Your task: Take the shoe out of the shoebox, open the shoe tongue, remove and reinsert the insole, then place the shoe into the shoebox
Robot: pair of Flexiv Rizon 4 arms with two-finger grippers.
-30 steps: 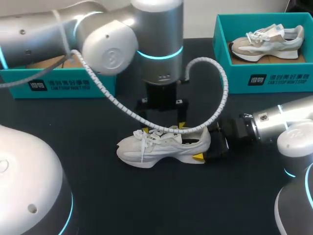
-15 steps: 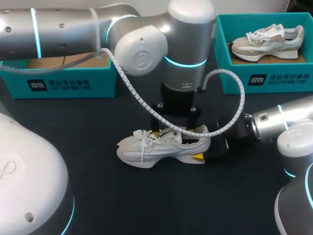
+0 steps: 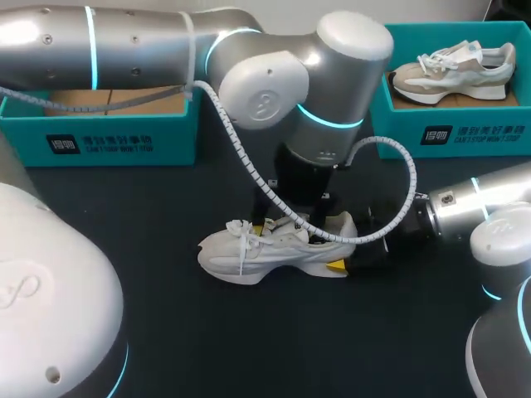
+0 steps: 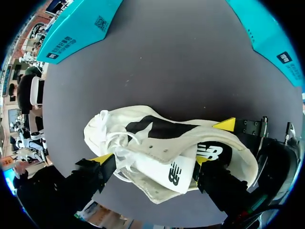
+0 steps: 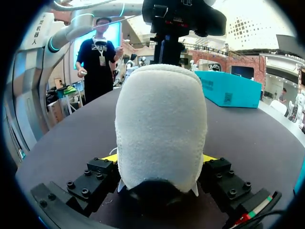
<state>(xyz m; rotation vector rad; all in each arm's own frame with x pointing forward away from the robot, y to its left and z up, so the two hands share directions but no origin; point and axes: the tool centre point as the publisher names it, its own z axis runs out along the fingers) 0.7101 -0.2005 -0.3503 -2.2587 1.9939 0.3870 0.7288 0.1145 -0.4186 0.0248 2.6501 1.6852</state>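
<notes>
Steadied for work: right claw (image 5: 161,160) pinches white sneaker (image 3: 265,249) by the heel; left claw (image 4: 151,161) straddles tongue (image 4: 164,167), grip unclear.

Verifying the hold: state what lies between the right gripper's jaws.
The white shoe's heel, clamped by the right gripper from both sides; right wrist view shows it.

Two shoes (image 3: 249,253) (image 3: 452,70), two shoeboxes (image 3: 99,143) (image 3: 473,133), two arms (image 3: 124,41) (image 3: 485,207)
</notes>
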